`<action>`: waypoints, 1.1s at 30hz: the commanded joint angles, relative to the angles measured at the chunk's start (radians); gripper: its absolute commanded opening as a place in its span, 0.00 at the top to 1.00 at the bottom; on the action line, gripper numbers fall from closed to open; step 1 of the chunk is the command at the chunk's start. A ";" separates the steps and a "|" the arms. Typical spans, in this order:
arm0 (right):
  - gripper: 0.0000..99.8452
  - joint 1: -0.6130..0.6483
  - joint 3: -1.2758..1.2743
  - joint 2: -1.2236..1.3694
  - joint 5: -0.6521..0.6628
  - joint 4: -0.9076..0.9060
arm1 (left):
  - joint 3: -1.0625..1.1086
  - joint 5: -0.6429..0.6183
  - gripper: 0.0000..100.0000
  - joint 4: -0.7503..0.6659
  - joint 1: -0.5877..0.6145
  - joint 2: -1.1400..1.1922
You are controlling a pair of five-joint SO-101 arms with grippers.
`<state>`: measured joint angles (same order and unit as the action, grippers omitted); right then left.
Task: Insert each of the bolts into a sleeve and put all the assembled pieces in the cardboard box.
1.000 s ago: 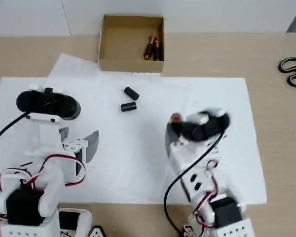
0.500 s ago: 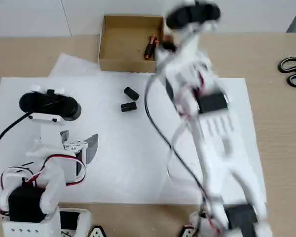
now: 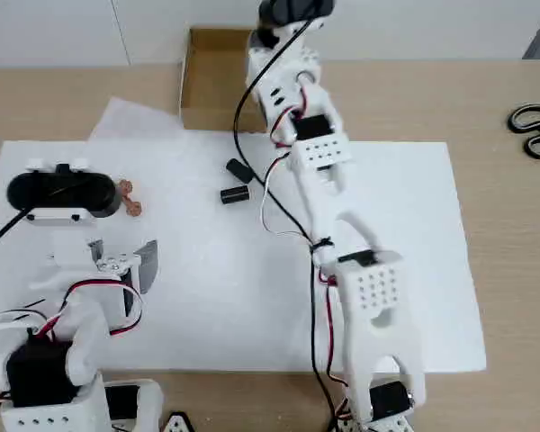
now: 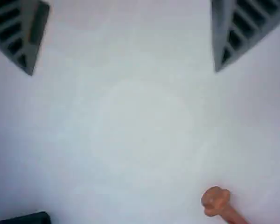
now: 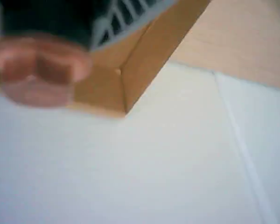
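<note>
Right tool, upper middle of the high view, is hanging over the cardboard box, clamping an assembled piece: copper head showing, dark sleeve apparently round it.

Risk: the box corner is sitting just beside the piece in the right wrist view. A release here could be landing it on the rim and tipping it out onto the paper. The bolt might also be slipping from its sleeve on impact.

Left tool, jaws wide apart and holding nothing, is hovering over the paper at the left. Loose bolt is lying near it, outside the gap between the jaws. Two empty sleeves are lying just below the box, well apart from that tool
</note>
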<state>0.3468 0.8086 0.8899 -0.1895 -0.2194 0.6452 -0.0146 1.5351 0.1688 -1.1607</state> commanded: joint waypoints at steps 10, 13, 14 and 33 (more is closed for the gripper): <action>0.99 0.025 0.384 0.374 -0.005 0.104 | 0.042 -0.002 0.77 -0.038 0.008 -0.005; 0.95 0.027 0.425 0.426 -0.005 0.102 | 0.044 -0.002 0.77 -0.038 0.008 -0.005; 0.91 0.028 0.433 0.438 -0.005 0.101 | 0.044 -0.002 0.77 -0.038 0.008 -0.005; 0.82 0.012 0.875 0.386 -0.005 -0.547 | 0.039 -0.002 0.77 -0.037 0.008 -0.005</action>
<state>0.3713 1.5129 1.3625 -0.1895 -0.5524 0.6912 -0.0146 1.5228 0.1734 -1.1607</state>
